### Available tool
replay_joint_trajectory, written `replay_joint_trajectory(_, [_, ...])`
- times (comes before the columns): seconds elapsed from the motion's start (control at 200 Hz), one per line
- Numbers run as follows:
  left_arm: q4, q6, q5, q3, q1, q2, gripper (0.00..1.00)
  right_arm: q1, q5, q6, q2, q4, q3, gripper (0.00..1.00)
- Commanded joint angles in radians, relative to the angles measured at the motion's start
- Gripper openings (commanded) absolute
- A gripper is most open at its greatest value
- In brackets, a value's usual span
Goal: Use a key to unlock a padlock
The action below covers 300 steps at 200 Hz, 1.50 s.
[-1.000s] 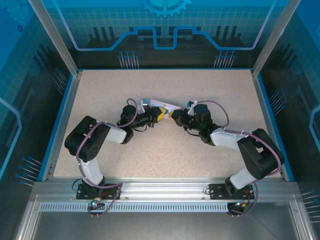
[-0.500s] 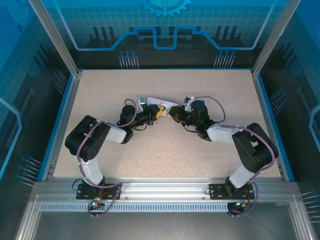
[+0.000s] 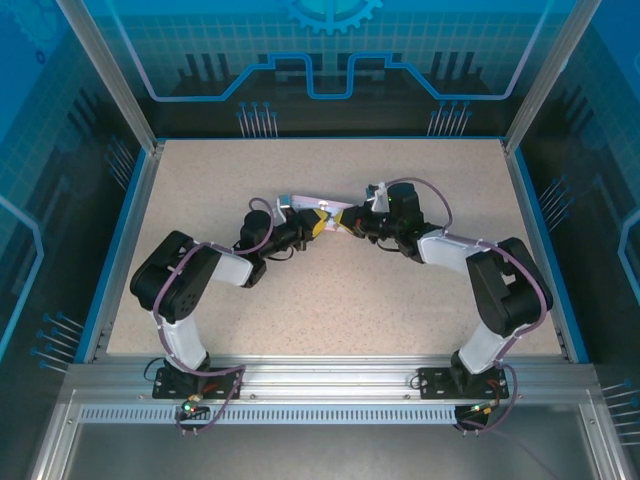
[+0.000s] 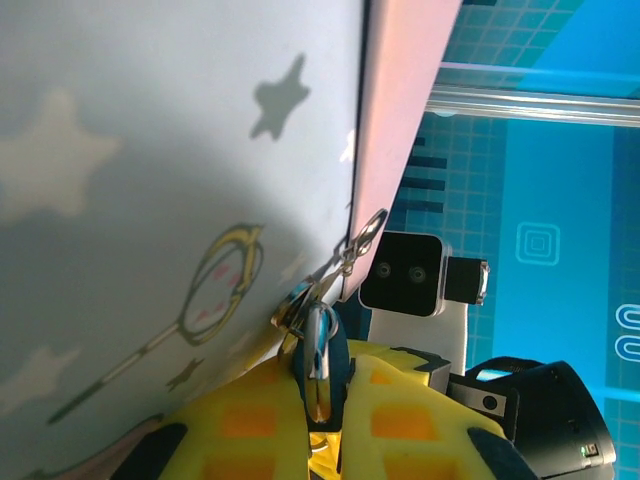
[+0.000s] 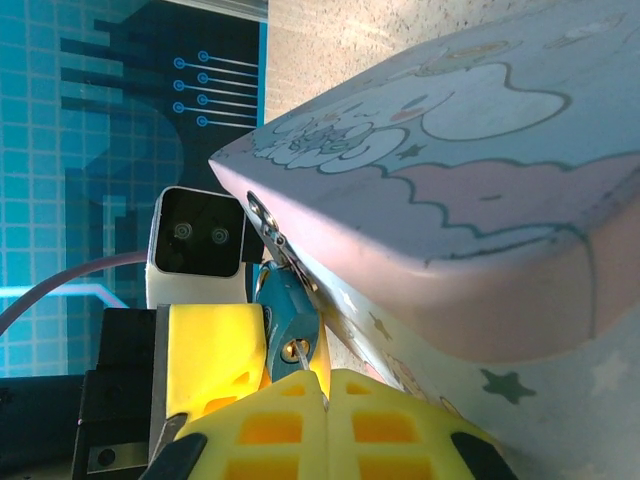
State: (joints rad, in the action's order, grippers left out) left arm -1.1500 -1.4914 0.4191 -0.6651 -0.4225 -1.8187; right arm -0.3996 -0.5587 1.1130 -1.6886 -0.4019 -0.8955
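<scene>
At the tin's (image 5: 480, 200) hasp (image 5: 275, 240), my left gripper (image 4: 322, 395) is clamped on the padlock (image 4: 318, 345), bracing it keyhole-outward. That way my right gripper (image 5: 325, 405), pinched shut on the thin key (image 5: 305, 372), can aim its tip at the slot.

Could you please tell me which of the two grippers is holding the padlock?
The left gripper: its yellow fingers clamp the small padlock hanging from the tin, whereas the right gripper pinches the thin key at its keyhole.
</scene>
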Motion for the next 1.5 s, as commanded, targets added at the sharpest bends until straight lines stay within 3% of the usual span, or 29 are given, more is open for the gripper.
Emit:
replay_joint_trajectory(0.0, [-0.099, 0.006, 0.147, -0.004, -0.045, 0.002, 0.00, 0.013, -0.031, 0.004, -0.024, 0.012, -0.066, 0.00])
replay_joint_trajectory(0.5, [-0.096, 0.010, 0.147, -0.006, -0.045, 0.003, 0.00, 0.027, -0.060, 0.174, -0.061, 0.111, -0.114, 0.00])
replay_joint_trajectory(0.81, [-0.102, 0.007, 0.150, -0.007, -0.047, 0.002, 0.00, 0.015, -0.047, -0.034, -0.059, 0.195, -0.154, 0.00])
replay_joint_trajectory(1.241, [-0.249, -0.100, 0.127, -0.007, -0.053, -0.051, 0.00, -0.027, -0.068, 0.042, -0.159, -0.125, -0.125, 0.00])
replay_joint_trajectory(1.496, [-0.249, -0.098, 0.129, -0.007, -0.051, -0.040, 0.00, 0.017, -0.131, -0.073, -0.200, -0.188, -0.108, 0.00])
